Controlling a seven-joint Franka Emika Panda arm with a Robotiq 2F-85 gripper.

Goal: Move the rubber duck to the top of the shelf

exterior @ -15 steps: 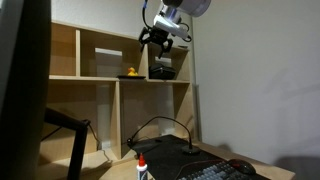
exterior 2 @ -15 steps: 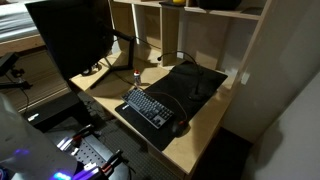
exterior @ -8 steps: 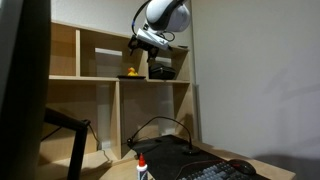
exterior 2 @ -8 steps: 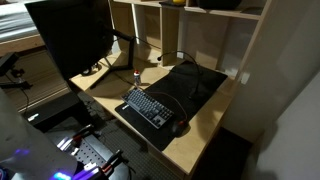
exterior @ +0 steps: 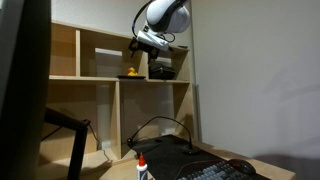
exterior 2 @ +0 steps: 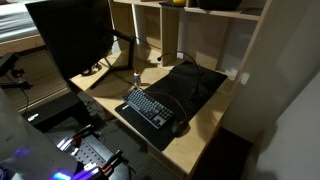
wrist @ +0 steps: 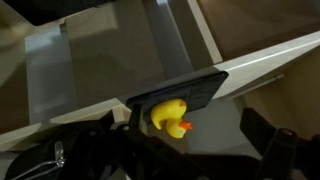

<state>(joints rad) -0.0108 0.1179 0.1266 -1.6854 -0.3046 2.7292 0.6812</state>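
In an exterior view, one rubber duck (exterior: 128, 73) sits on a board of the shelf (exterior: 100, 80), in an upper cubby. One tool (exterior: 137, 44) hangs just above it at the cubby's mouth. Its fingers are spread, though they are small and dark. One dark box (exterior: 161, 69) stands just beside the duck. Below, on the table (exterior: 272, 170), are one white bottle (exterior: 141, 168) with a red cap, one keyboard (exterior: 214, 173) cut off by the lower edge, and one mouse (exterior: 240, 165). A dark monitor (exterior: 20, 90) blocks the near side of the shelf.

In an exterior view from above, the table (exterior 2: 215, 115) carries one keyboard (exterior 2: 150, 107), one mouse (exterior 2: 180, 127), one dark mat (exterior 2: 190, 82), the bottle (exterior 2: 135, 74) and the monitor (exterior 2: 70, 35). The shelf (exterior 2: 246, 45) is cut off at the top. Only a yellow sliver of the duck (exterior 2: 176, 2) shows at the edge, and the tool is out of frame.

In the wrist view, the duck (wrist: 166, 113), with its orange beak, lies on a thin black tray on the shelf (wrist: 90, 70), with the dark box (wrist: 200, 90) off to one side. The tool (wrist: 188, 142) is released, with its two blurred fingers (wrist: 270, 135) spread wide on either side of the duck. Whether either finger touches the duck cannot be told.
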